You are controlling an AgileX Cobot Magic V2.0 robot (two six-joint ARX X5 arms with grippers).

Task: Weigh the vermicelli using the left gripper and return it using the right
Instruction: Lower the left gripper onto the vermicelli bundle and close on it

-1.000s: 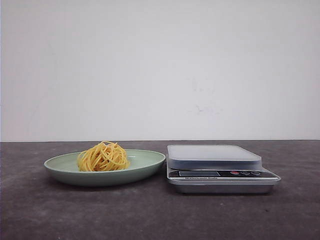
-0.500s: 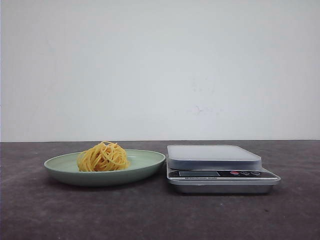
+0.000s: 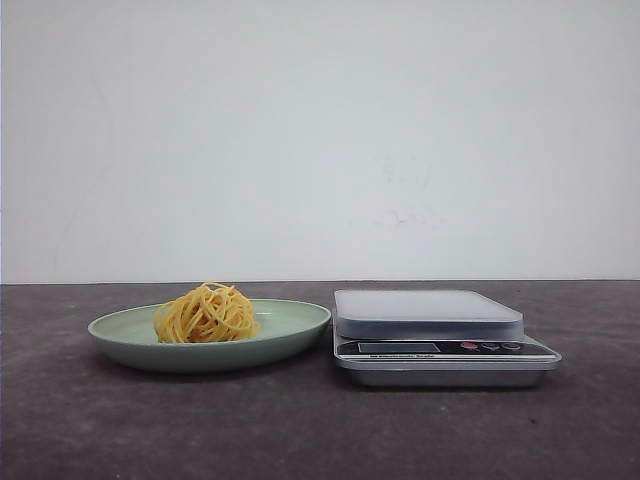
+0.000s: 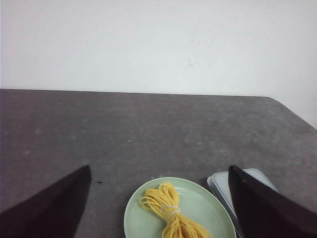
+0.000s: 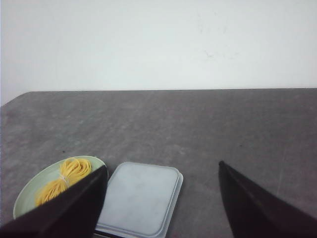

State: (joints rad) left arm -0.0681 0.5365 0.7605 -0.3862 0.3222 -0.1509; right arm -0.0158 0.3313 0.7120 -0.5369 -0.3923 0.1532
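Yellow vermicelli [image 3: 207, 313] nest – green plate [image 3: 295, 325] | left claw [image 4: 158, 208] wide | right claw [image 5: 161, 203] wide

Bright, even light (soft shadows)

Place: lab-style test bench | Cues: dark grey speckled tabletop [image 3: 120, 430] against a blank white wall [image 3: 320, 130] | Kit: digital kitchen scale [image 3: 440, 340] beside a plate [image 3: 290, 325]
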